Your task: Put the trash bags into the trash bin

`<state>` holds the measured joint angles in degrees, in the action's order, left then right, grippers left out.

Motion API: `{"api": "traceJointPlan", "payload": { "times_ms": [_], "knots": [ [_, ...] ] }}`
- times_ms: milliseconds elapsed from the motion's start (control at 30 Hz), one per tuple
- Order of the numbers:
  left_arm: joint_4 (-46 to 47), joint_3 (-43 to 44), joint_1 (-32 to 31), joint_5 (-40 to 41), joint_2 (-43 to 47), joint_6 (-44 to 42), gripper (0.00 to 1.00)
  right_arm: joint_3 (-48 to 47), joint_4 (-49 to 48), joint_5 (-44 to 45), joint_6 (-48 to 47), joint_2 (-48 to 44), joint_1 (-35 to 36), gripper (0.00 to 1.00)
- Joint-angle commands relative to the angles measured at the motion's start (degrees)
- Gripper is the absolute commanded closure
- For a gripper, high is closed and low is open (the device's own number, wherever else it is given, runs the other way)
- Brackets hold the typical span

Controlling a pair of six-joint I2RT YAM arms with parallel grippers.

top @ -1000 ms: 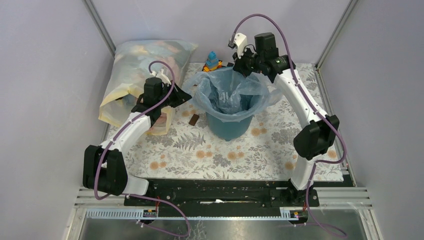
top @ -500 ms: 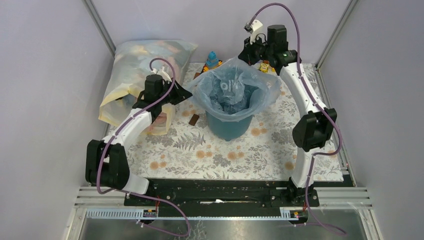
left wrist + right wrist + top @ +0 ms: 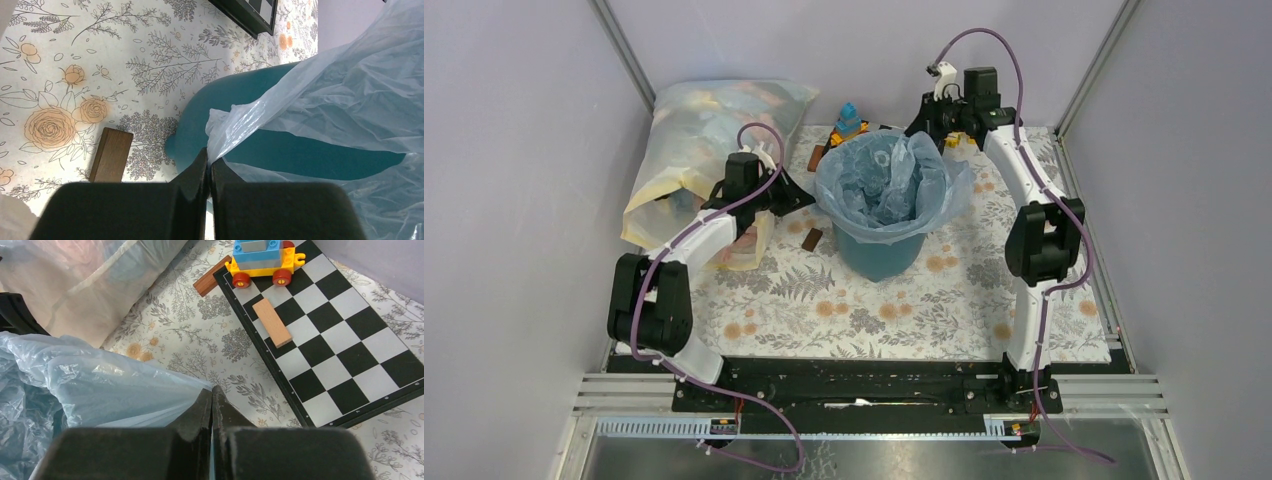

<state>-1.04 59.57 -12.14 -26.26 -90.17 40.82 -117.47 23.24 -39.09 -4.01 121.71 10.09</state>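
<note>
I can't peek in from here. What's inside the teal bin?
The pale blue trash bag sits crumpled in the trash bin, draped over its rim. The bottom is hidden underneath.

Materials and finishes, tabletop items
Trash bag (image 3: 889, 190): thin translucent pale blue plastic film, crinkled, glossy. Trash bin (image 3: 879, 255): smooth teal plastic, slight sheen. Table cover (image 3: 824, 310): matt floral print. Block (image 3: 111, 155): dark brown wood, matt. Plank (image 3: 271, 322): pale bare wood. Toy car (image 3: 262, 255): glossy moulded plastic. Large bag (image 3: 704, 130): cloudy plastic film.

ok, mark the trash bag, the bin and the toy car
trash bag (image 3: 889, 185), top view, crumpled film in the mouth
trash bin (image 3: 882, 256), top view, bare teal wall
toy car (image 3: 260, 257), right wrist view, blue body
</note>
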Motion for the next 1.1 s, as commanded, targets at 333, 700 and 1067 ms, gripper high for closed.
{"api": "traceJointPlan", "payload": {
  "times_ms": [333, 700, 1067],
  "knots": [
    [3.5, -1.7, 0.0, -2.0, 4.9, 0.4, 0.98, -0.2, -1.5, 14.0, 13.3, -14.8, -4.8, 0.21],
    [4.7, -3.7, 0.0, -2.7, 6.5, 0.5, 0.98, 34.3, -6.4, 25.8, 26.0, -40.1, -4.8, 0.2],
    [5.8, -5.6, -0.1, -3.1, 7.8, 1.0, 0.98, 53.4, -10.0, 30.1, 31.9, -51.7, -4.8, 0.31]
  ]
}}
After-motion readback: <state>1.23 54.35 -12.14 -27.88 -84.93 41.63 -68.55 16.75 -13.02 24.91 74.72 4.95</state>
